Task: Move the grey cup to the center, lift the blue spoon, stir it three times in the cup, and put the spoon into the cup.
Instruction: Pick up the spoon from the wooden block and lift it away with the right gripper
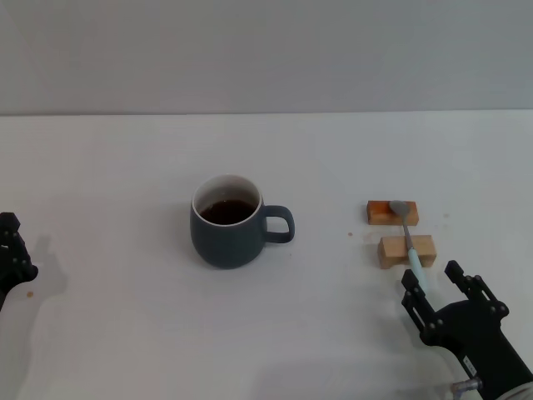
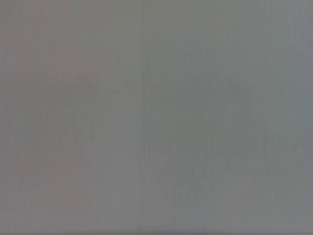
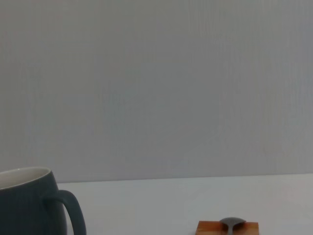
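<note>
The slim, light blue spoon (image 1: 410, 237), bridging two wooden blocks (image 1: 405, 250), is best pinched at its raised handle by the right gripper (image 1: 433, 288), jaws released; left gripper's (image 1: 10, 260) jaws I cannot tell.

Head view: high, facing forward and down over the bench (image 1: 125, 333). Right wrist view: low, sharing the grey cup (image 3: 27, 203) and blue spoon (image 3: 232, 223) (left wrist: blank grey only).
</note>
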Controlling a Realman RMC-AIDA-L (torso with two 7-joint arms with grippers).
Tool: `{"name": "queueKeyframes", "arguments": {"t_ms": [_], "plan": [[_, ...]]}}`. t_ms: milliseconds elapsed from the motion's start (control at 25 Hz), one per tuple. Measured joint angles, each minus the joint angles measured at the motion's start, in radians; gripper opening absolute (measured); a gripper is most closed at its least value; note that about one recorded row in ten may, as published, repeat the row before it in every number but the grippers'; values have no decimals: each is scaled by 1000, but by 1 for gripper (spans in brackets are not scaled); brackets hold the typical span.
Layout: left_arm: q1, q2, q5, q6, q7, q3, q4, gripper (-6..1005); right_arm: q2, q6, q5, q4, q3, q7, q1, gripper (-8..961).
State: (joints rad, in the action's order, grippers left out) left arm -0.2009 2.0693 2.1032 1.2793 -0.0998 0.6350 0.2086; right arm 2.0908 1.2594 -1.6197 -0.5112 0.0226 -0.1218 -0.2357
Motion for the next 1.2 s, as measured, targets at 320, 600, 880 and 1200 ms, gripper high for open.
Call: {"name": "queueKeyframes", "arguments": {"t_ms": [320,600,880,1200], "plan": [[0,0,1,-2,0,0,0,-2,0,-13,0,-2,0,1,-6,630],[0,0,1,-3,0,0,0,-2,0,-22,0,-1,-1,1,-12,627],[0,0,1,-3,0,0,0,-2,0,-23,0,-1,-9,1,-12,624],[0,0,1,-3,0,-1,0,-2,0,-22,-4,-1,-9,1,-11,620]]}}
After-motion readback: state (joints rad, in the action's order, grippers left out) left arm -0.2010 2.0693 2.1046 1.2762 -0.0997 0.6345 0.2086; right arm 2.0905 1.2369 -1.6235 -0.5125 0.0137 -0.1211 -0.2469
